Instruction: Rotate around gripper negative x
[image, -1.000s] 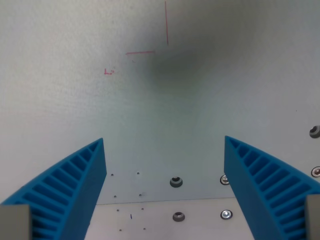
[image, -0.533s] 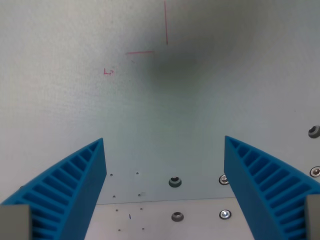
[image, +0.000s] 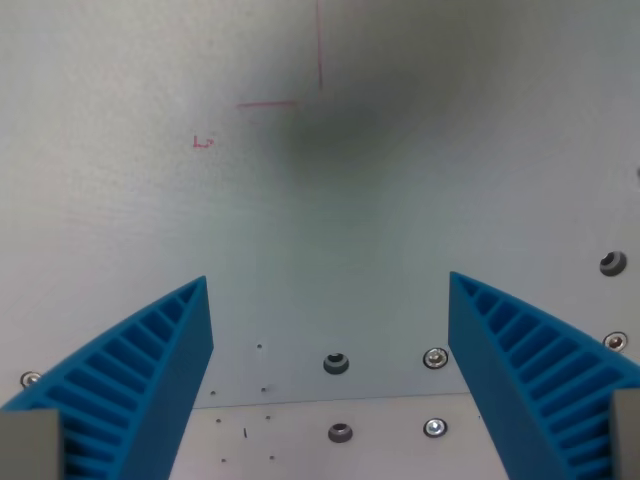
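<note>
The gripper (image: 330, 300) hangs over a pale table (image: 120, 220), its jaws spread wide with nothing between them. Its two fingers (image: 140, 380) are bright blue, ribbed, and taper to points. Red lines (image: 300, 90) are drawn on the table well beyond the fingertips. Screws (image: 337, 363) sit between the fingers, near a seam.

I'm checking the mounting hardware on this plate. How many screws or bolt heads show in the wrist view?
7: two dark ones at centre, two shiny ones beside them, two at the right edge, one far left. The blue fingers may hide more.
</note>
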